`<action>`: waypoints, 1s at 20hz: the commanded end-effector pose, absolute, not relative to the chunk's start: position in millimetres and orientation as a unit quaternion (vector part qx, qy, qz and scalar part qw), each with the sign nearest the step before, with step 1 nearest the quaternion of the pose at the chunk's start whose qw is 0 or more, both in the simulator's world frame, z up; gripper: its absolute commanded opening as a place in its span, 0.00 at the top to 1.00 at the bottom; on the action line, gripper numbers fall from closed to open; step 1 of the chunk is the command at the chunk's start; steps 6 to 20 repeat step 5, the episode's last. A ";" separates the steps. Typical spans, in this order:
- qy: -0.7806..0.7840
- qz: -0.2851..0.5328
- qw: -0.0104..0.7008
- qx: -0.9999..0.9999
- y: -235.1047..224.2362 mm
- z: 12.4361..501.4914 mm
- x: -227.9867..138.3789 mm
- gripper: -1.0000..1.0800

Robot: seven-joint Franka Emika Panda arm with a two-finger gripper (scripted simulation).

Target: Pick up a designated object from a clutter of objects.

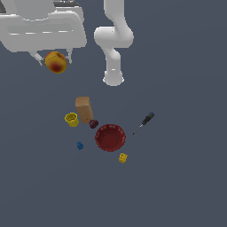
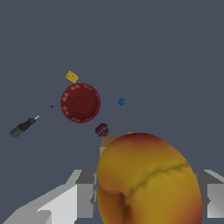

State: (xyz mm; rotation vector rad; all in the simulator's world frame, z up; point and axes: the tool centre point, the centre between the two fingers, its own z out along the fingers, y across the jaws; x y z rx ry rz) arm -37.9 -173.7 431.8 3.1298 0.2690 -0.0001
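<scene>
The designated object, a round orange-yellow fruit with a red blush (image 1: pixel 56 62), hangs high above the floor at the exterior view's upper left, with my gripper (image 1: pixel 54 58) shut on it. The same fruit (image 2: pixel 148 179) fills the wrist view close up, with a grey finger (image 2: pixel 72 197) on either side of it. Far below lies the clutter of objects: a ribbed red bowl (image 1: pixel 110 137), a brown box (image 1: pixel 83 109), a yellow cup (image 1: pixel 72 119), a dark red ball (image 1: pixel 93 123), a blue piece (image 1: pixel 80 145), a yellow block (image 1: pixel 123 158) and a black-handled screwdriver (image 1: pixel 144 122).
The arm's white base column (image 1: pixel 114 75) stands behind the clutter. From the wrist view, the red bowl (image 2: pixel 80 103), dark red ball (image 2: pixel 102 129), blue piece (image 2: pixel 121 102), yellow block (image 2: pixel 71 77) and screwdriver (image 2: pixel 26 124) show below; the fruit mostly hides the brown box (image 2: pixel 107 144).
</scene>
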 end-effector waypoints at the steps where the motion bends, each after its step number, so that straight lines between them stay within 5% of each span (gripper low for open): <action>1: 0.086 0.000 0.000 0.996 -173.9 439.0 -37.8 1.00; 20: 0.086 0.000 0.000 0.996 -173.9 442.3 -37.3 1.00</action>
